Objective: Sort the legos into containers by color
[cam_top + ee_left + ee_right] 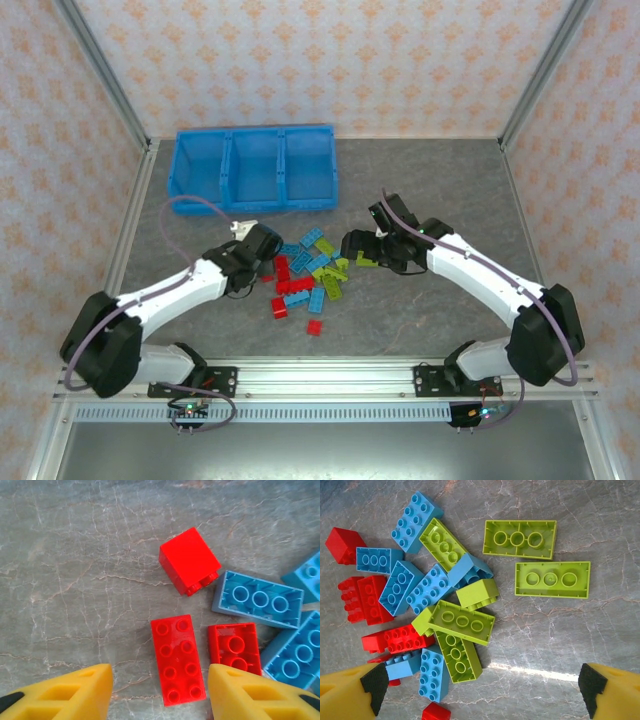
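Observation:
A loose pile of red, light blue and lime legos (310,275) lies mid-table, in front of the blue three-compartment tray (255,203). My left gripper (268,262) hangs at the pile's left edge. In the left wrist view it (159,690) is open, and a red eight-stud brick (178,658) lies studs-up between its yellow fingers (75,695), untouched. An upturned red brick (234,646) lies just right of it. My right gripper (354,245) hovers at the pile's right edge. In its wrist view it (480,692) is wide open over bare table, near an upturned lime brick (458,657).
A red cube brick (189,560) and light blue bricks (259,599) lie beyond the left fingers. Two upturned lime bricks (520,539) (552,579) lie apart from the pile. A single red brick (314,327) sits near the front. Frame posts stand at the table's back corners.

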{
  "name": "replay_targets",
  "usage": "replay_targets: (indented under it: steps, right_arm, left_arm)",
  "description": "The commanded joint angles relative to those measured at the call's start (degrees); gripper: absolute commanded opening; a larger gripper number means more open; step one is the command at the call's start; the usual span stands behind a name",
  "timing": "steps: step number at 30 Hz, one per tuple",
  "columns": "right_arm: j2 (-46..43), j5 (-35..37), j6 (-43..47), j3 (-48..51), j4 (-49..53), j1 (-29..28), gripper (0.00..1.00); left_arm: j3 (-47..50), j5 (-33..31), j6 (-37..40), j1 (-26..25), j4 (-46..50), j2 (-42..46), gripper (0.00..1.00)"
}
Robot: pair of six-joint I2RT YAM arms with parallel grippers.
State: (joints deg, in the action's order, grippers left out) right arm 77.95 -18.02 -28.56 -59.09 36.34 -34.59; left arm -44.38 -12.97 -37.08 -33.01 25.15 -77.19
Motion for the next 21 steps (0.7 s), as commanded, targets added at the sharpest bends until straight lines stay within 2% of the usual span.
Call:
replay_targets:
  steps: [1, 8, 13, 17, 21]
  right_arm:
    - [-0.93, 1.23, -1.04, -0.3, 2.08, -0.47, 0.99]
    - [-4.01, 2.56, -2.47, 2.53, 1.98, -1.18, 0.99]
    - [-4.22, 3.11, -2.12, 1.9, 2.94, -1.29, 0.99]
    - [-4.32, 3.33, -2.36, 1.18, 2.95, -1.27, 0.99]
    - [-4.55, 2.95, -2.68, 0.56, 3.03, -1.36, 0.99]
  left_arm:
    - [-2.7, -2.01, -2.17, 0.12, 1.67, -4.4, 0.55]
    - [-3.17, -3.85, -2.81, 0.65, -1.18, -11.46, 0.57]
    - [-2.38, -3.64, -3.26, 1.19, -3.88, -14.75, 0.5]
    - [-1.34, -1.91, -3.6, 1.4, -6.11, -15.62, 0.4]
    - [-0.79, -1.07, -3.7, 2.11, -6.68, -15.79, 0.4]
